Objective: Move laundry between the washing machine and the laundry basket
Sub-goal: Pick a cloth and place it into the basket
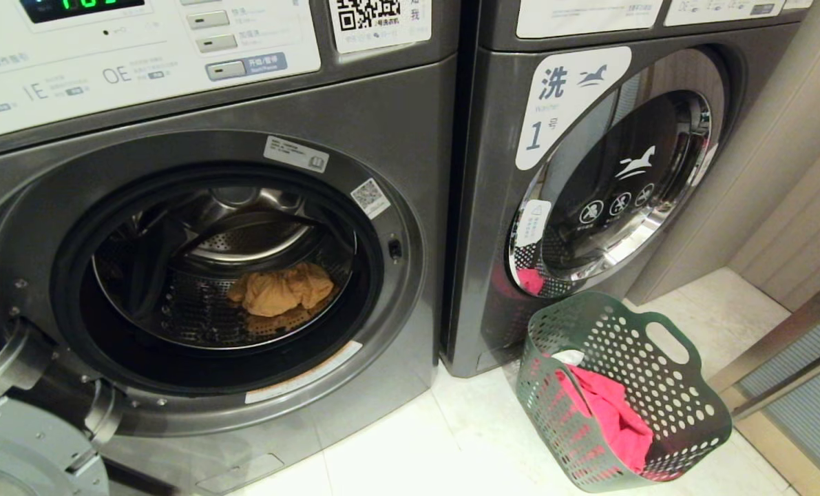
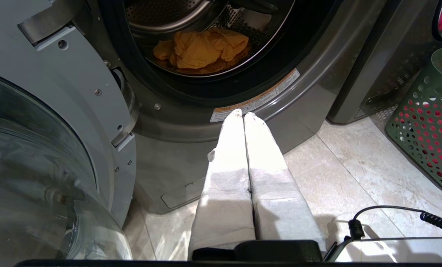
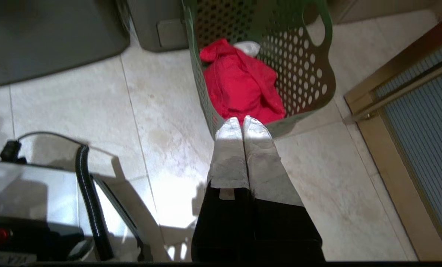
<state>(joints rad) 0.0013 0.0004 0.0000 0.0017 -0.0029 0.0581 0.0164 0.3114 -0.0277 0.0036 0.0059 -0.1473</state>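
Note:
The washing machine (image 1: 382, 110) stands with its door swung open, and a mustard yellow-orange garment (image 1: 282, 289) (image 2: 202, 48) lies crumpled in the drum. The green laundry basket (image 1: 685, 406) (image 3: 310, 74) sits on the floor to the right. It holds a bright red-pink garment (image 1: 613, 413) (image 3: 243, 85) with a bit of white cloth (image 1: 569, 357) (image 3: 247, 47) behind it. My left gripper (image 2: 243, 113) is shut and empty, low before the machine's front below the opening. My right gripper (image 3: 242, 120) is shut and empty, over the floor at the basket's near rim. Neither gripper shows in the head view.
The open glass door (image 2: 39, 148) hangs at the machine's left. A like machine labelled 1 (image 1: 589, 103) stands closed behind the basket. A metal-framed door edge (image 1: 781, 358) borders the right. My base with cables (image 3: 28, 193) shows below the right arm. Pale floor tiles (image 1: 451, 441) lie between.

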